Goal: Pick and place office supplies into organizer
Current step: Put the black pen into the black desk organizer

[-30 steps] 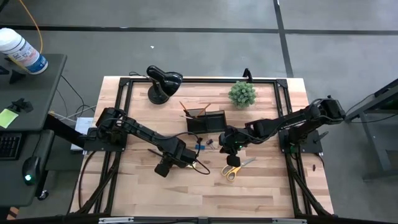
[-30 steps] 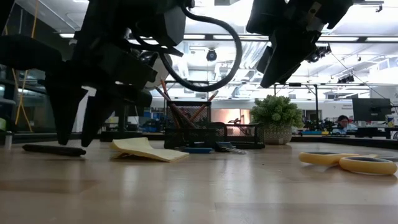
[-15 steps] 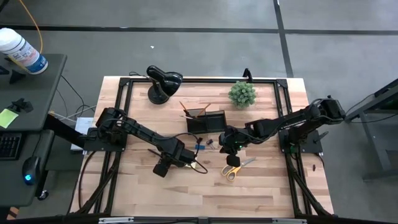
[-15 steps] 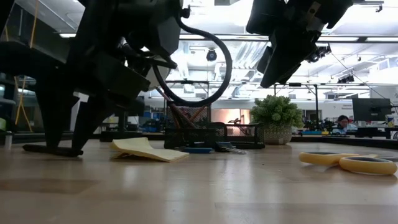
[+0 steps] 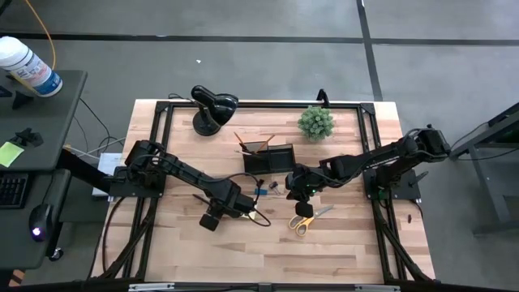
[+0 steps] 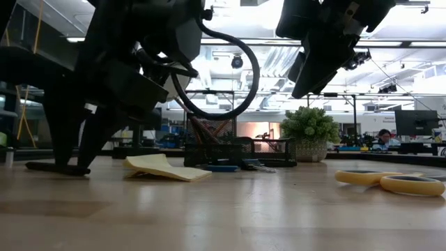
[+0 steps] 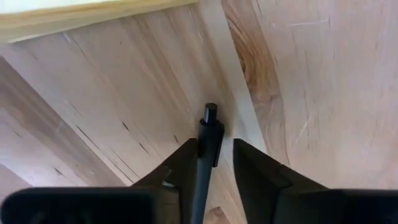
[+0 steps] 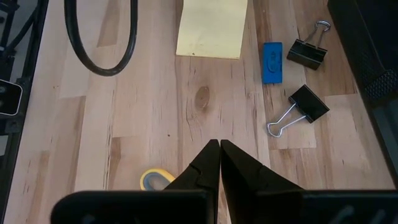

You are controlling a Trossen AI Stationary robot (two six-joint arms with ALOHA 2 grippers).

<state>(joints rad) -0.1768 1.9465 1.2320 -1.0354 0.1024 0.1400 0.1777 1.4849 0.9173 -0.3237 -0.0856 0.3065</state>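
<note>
Left wrist view shows the left hand down at the tabletop, its two fingers standing on both sides of a dark pen that lies flat on the wood. A narrow gap is visible only between the right finger and the pen, so the fingers are partly spread and I judge they do not pinch it yet.

From above, this hand is left of the middle, on the near side of the organizer, which stands further back with some orange pencils already in its tall cup. The right hand hangs above the tabletop with its fingers pressed together and holds nothing; it is near the yellow scissors. A yellow sticky-note pad, a blue block and two black clips lie loose between the hands and the organizer.

The risks, as I judge them:
- The pen is thin and round. If the fingers close a little off its middle line, it can roll out sideways.
- The grip seems to be near one end of the pen, so the long free part may swing down when lifted.
- A tilted pen may hit the rim of the cup and fall outside.
- The black cable loop hangs close to the pad and may drag it.
</note>
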